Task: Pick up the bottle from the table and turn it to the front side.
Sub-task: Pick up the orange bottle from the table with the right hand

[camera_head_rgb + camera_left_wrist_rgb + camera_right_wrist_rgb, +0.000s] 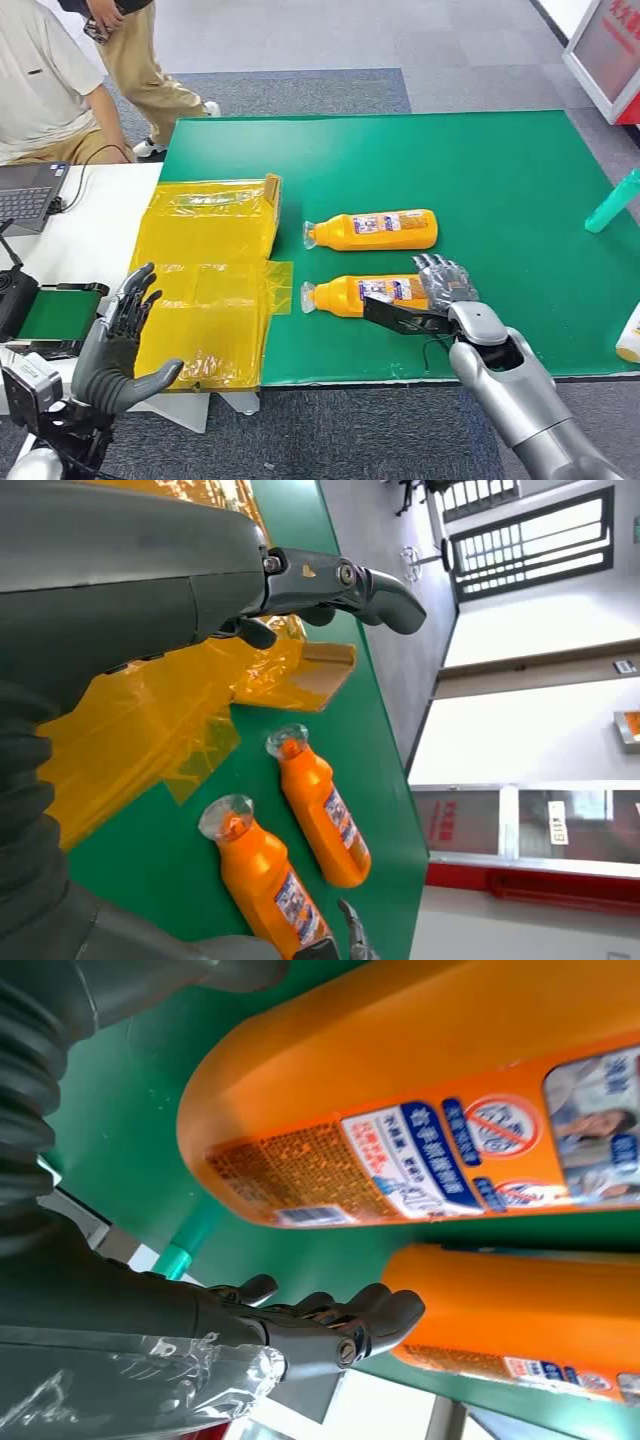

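Note:
Two orange bottles with blue-and-white labels lie on their sides on the green table (513, 180), caps pointing left. My right hand (447, 288) is over the base end of the nearer bottle (355, 295). Its fingers (444, 272) lie across the top and its thumb (392, 316) stretches along the near side. In the right wrist view a strip of green shows between the thumb (340, 1332) and the large bottle (423, 1090). The farther bottle (373, 230) lies untouched. My left hand (121, 345) hovers open at the left, fingers spread. Both bottles (264, 880) (321, 810) show past it.
A yellow plastic film (207, 290) covers the table's left part. A laptop (26, 192) and a black device (16, 300) sit on the white table, with two people (38, 85) (143, 60) behind. A teal bottle (613, 203) and a white bottle (631, 336) lie at the right edge.

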